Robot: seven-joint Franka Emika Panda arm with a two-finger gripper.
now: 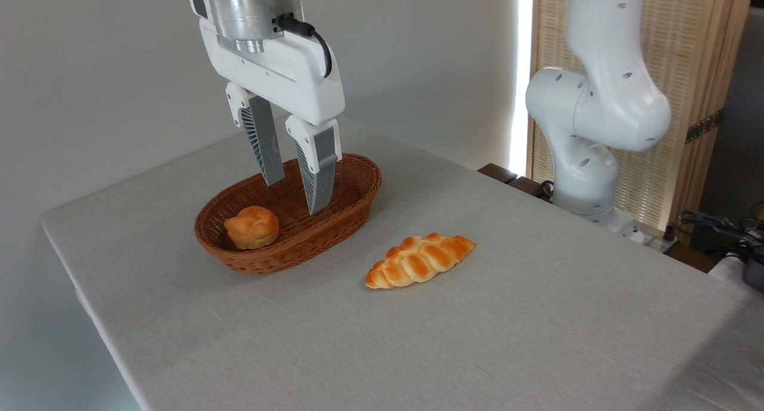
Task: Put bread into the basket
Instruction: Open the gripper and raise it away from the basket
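We see small round golden bun (251, 226) sitting inside brown woven oval basket (352, 205), near left end. Our white two-finger gripper (297, 194) hangs above, fingers apart, holding nothing. Job looks done. Long braided loaf (419, 260) lies on table (537, 315).

basket (352, 187) on table (239, 339), left of centre, far side | bread (251, 226) inside basket, at its left near end | gripper (296, 194) above basket, right of bread | braided loaf (419, 260) on table, right of basket, nearer | arm base (588, 178) beyond table's far right edge
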